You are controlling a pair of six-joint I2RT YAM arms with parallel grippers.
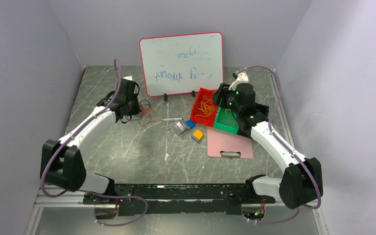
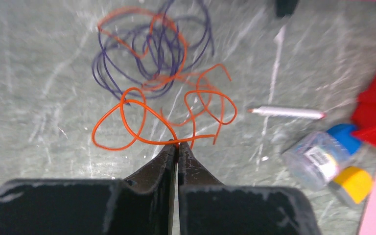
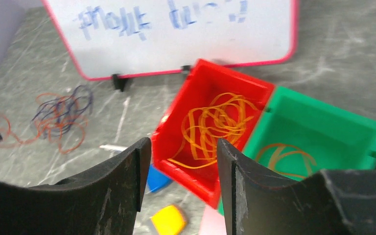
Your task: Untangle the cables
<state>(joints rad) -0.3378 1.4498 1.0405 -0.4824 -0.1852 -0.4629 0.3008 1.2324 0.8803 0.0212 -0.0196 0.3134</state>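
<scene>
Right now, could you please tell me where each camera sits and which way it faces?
Top: above and behind, looking down the table toward the whiteboard; left arm and right arm show.
Left wrist: on that arm, facing down at the cables; left gripper shows, shut on an orange cable.
Right wrist: on that arm, facing the red bin, green bin and whiteboard; right gripper shows, open.
Shared: both wrists see the cables and pen.

I see the cables (image 2: 161,83) on the desk (image 1: 127,152) at far left, with my left pincer (image 2: 177,145) at their near edge. The whiteboard (image 1: 181,63) stands behind the middle. To its right, the left bin (image 3: 174,122) and the right bin (image 3: 323,112) sit side by side, with wire (image 3: 210,125) in each and my right pincer (image 3: 183,147) above them. A clipboard (image 1: 229,143) lies before the bins. The marker (image 1: 171,119), jar (image 1: 180,128) and two blocks (image 1: 198,135) lie between the cables and the bins.
</scene>
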